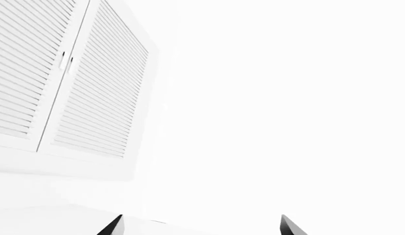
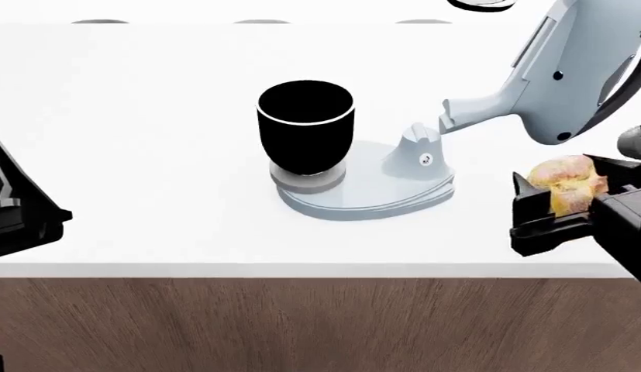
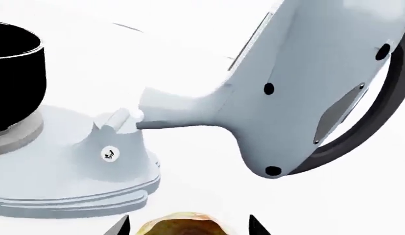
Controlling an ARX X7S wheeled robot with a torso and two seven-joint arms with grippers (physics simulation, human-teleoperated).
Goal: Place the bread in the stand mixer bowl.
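A big white worktop (image 2: 144,155) fills the room in bright light, its front side is brown wood (image 2: 299,325) with fine lines, and up on a plain white wall (image 1: 287,98) hangs a white cupboard (image 1: 65,78) with two slatted doors and small handles.
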